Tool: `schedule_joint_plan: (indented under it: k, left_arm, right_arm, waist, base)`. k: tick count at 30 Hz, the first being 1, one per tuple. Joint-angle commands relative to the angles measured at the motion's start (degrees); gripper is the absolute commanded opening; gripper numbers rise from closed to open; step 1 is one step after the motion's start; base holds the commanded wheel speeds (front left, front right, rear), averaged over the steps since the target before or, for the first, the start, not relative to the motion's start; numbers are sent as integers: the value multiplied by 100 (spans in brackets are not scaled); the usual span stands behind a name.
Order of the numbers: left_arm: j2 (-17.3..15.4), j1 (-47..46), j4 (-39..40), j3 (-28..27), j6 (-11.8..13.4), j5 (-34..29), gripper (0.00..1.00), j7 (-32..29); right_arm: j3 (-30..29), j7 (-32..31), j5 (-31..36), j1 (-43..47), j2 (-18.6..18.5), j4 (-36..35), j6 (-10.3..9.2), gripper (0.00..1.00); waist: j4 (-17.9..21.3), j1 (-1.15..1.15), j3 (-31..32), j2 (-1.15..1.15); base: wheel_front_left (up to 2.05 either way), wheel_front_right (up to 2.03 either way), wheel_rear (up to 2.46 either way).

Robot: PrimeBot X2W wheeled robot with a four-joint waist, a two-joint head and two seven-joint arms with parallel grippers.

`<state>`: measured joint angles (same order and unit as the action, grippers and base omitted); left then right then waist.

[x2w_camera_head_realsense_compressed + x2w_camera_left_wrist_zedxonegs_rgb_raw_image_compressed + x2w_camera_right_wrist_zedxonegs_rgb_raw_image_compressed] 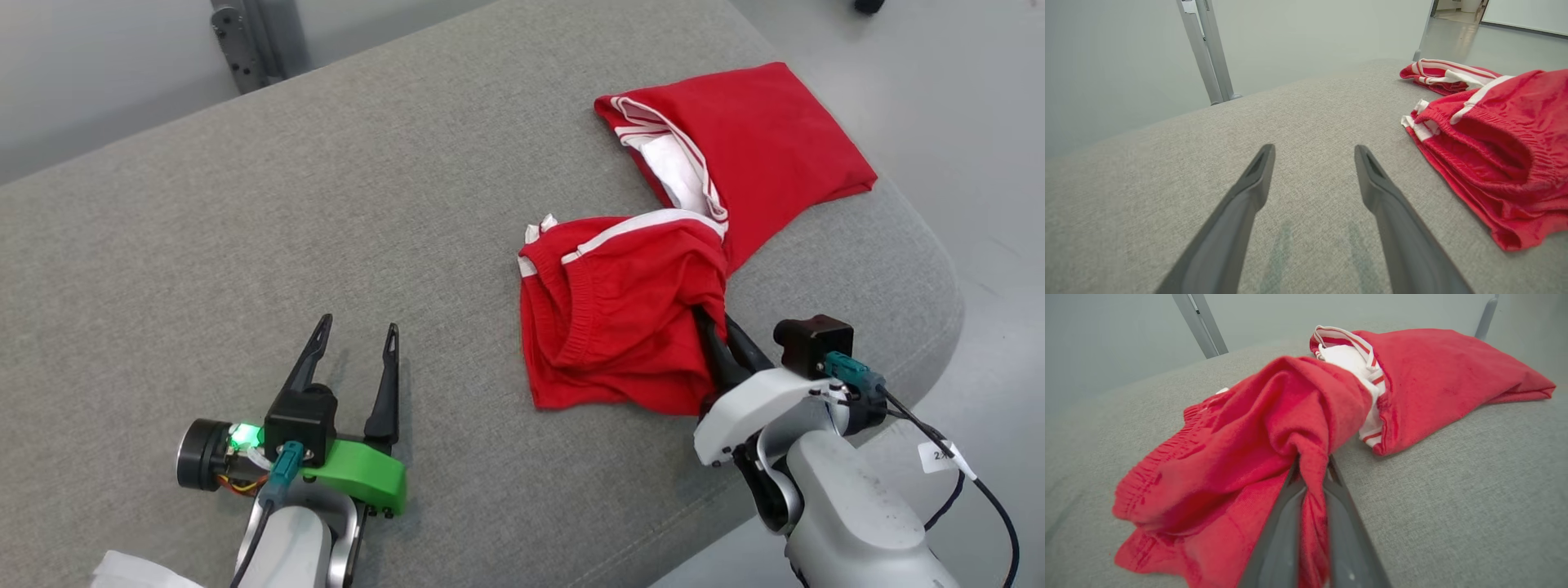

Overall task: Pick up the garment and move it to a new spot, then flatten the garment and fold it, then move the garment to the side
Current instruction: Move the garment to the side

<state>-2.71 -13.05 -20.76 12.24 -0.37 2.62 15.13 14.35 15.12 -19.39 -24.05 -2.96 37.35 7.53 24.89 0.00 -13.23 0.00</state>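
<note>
The garment (629,310) is a pair of red shorts with white stripes, crumpled on the right part of the grey cushion (326,204). Another red garment lies folded toward the far right corner, the waistband end of the shorts is bunched nearer me. My right gripper (717,322) is shut on the garment's near right edge, and red cloth (1310,486) is pinched between its fingers. My left gripper (359,339) rests open on bare cushion well to the left of the garment. The garment (1490,159) lies at the right of the left wrist view, with the left gripper (1314,157) open beside it.
The cushion's rounded right edge (939,269) drops to a pale floor (980,122) just past the folded garment. A grey metal post (245,41) stands behind the far edge. A white thing (131,572) sits at the lower left corner.
</note>
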Motion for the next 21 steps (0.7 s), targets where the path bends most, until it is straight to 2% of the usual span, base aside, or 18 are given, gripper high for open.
schedule_joint_plan:
  k: [1, 5, 11, 15, 21]
  left_arm:
    - [-38, -104, -2, -25, -19, -52, 100, -4]
    - [-37, -146, -15, -5, -55, -106, 100, -4]
    - [-38, -225, -22, 51, -58, -140, 100, -4]
    - [-37, -275, -22, 83, -44, -171, 100, -4]
    - [-37, -380, -12, 128, -21, -185, 100, -4]
  right_arm:
    - [-38, 1, 150, -173, 7, -34, -9, 0]
    - [-128, 1, 523, -469, -117, -80, -9, 0]
    - [-298, 2, 854, -1105, -639, -127, -9, 0]
    - [-557, 1, 1013, -1535, -1069, 137, -9, 0]
    - [-1251, 2, 1372, -2053, -1652, 1012, -10, 0]
  waist:
    - [168, 0, -274, 0]
    - [-4, 0, -405, 0]
    - [-393, 0, -592, 0]
    - [-692, 0, -696, 0]
    - [-1165, 0, -837, 0]
  base:
    - [0, 0, 0]
    - [0, 0, 0]
    - [0, 0, 0]
    - [0, 0, 0]
    - [0, 0, 0]
